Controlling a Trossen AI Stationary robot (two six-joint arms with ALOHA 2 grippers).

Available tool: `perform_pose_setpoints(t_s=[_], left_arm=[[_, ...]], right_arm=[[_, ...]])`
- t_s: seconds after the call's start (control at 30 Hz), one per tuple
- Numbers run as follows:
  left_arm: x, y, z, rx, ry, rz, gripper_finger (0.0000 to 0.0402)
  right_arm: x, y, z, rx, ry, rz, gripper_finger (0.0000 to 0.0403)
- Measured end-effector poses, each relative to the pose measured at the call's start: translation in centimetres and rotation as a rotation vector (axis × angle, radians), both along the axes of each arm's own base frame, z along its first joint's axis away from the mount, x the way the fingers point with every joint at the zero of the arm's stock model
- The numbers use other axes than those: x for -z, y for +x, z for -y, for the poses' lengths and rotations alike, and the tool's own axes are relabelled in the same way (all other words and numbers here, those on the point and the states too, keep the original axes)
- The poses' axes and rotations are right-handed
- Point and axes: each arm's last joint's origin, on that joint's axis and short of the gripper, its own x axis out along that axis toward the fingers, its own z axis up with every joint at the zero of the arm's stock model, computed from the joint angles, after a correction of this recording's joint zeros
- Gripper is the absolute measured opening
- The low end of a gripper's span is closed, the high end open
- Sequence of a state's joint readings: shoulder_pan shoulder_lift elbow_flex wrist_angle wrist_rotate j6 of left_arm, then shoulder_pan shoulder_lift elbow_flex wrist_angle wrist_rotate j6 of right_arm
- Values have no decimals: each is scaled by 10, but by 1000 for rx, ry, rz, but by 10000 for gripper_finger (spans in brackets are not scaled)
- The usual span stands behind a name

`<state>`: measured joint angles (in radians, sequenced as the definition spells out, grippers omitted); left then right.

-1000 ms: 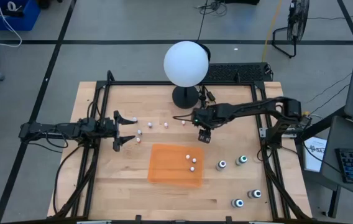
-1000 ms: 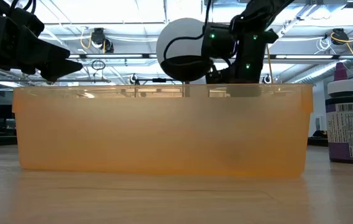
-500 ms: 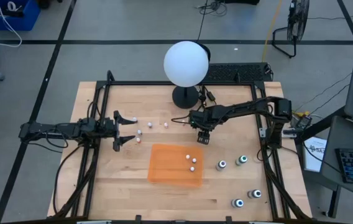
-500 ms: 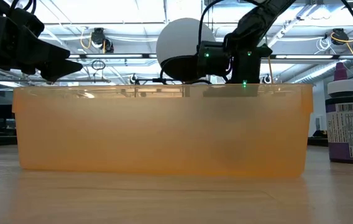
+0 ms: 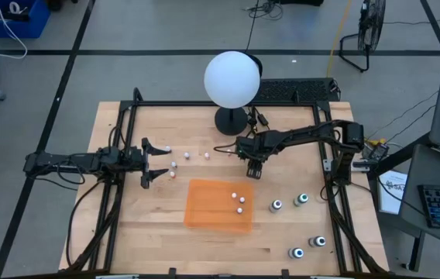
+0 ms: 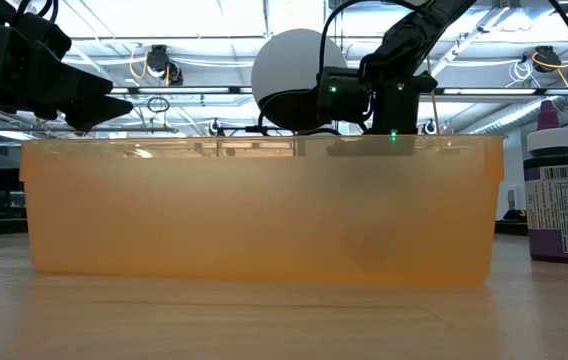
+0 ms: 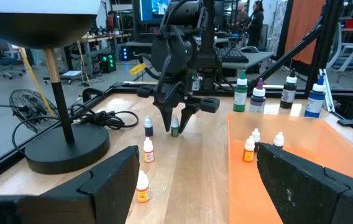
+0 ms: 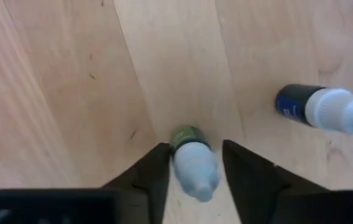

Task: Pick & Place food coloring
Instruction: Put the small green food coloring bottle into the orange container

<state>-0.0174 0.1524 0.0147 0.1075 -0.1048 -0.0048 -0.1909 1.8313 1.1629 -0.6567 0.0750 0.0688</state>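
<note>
High view: on my left, the left gripper (image 5: 156, 163) hangs over the pale wooden table (image 5: 127, 232) with its fingers spread wide and nothing between them. Two tiny white-capped bottles (image 5: 173, 169) stand just beside it, and more dot the planks toward the middle.

Further right lies the translucent orange tray (image 5: 204, 209), a shallow rectangle of smooth plastic with three small bottles (image 5: 239, 201) upright inside it. Behind it stands the round white globe lamp (image 5: 232, 79) on a dark disc base.

The right gripper (image 5: 253, 169) reaches down just past the tray's far edge. In the right wrist view its dark fingers (image 8: 151, 174) stand either side of a green bottle (image 8: 192, 158), close against its white cap; I cannot tell whether they are pinching it yet. The bottle stands upright, long axis vertical, tip toward the camera. A blue bottle (image 8: 325, 107) stands near it.

Farthest right, four bigger dark bottles (image 5: 297, 201) with white-ringed tops stand upright on the bare wood.
</note>
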Motion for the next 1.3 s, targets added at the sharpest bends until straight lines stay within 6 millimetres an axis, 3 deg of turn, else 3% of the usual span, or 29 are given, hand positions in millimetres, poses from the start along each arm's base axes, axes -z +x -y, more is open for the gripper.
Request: perform_pose_setpoints(t_s=[0.17,0.4,0.67,0.83,1.03,1.17,1.3], left_arm=[[0,0,0,0,0,0,324],[0,0,0,0,0,0,324],[0,0,0,0,0,0,324],[0,0,0,0,0,0,324],[0,0,0,0,0,0,324],[0,0,0,0,0,0,324],[0,0,0,0,0,0,324]], right_arm=[[-1,2,0,-51,-14,14,56],[-9,1,-2,-81,-26,45,55],[-49,-1,-19,-69,-42,175,55],[-90,5,-51,-103,-85,238,55],[-133,21,-105,-164,-101,299,55],[-140,34,-142,-230,-74,332,55],[-129,43,-174,-310,-70,242,55]])
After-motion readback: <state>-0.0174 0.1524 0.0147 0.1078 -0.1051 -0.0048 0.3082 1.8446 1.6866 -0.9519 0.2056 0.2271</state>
